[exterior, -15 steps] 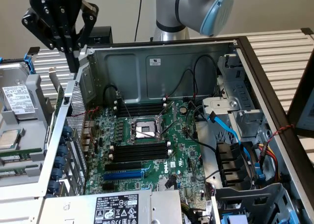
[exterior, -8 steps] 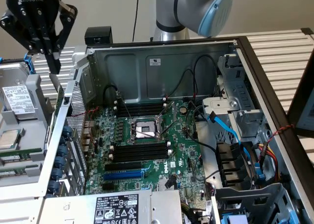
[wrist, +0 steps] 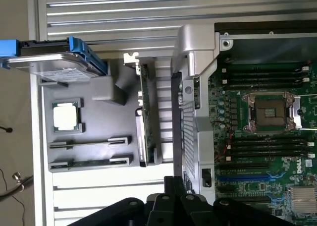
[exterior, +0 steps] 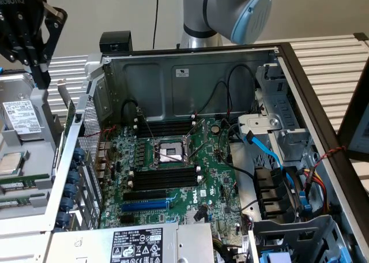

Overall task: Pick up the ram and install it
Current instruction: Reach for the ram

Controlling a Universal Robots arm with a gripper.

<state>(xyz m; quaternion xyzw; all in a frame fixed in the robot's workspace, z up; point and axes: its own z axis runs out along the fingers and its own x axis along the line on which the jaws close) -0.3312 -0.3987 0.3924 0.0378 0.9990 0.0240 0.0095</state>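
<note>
two ram sticks [wrist: 91,142] sit in the grey tray [wrist: 96,119] near the closed, empty tool [exterior: 41,81]; motherboard [exterior: 209,181] reads "dell".

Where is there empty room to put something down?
The slatted tabletop beside the grey parts tray is bare, also past the computer case on the exterior view's right. The tray is crowded: hard drive, processor, RAM sticks. The case is packed with motherboard and cables.
</note>
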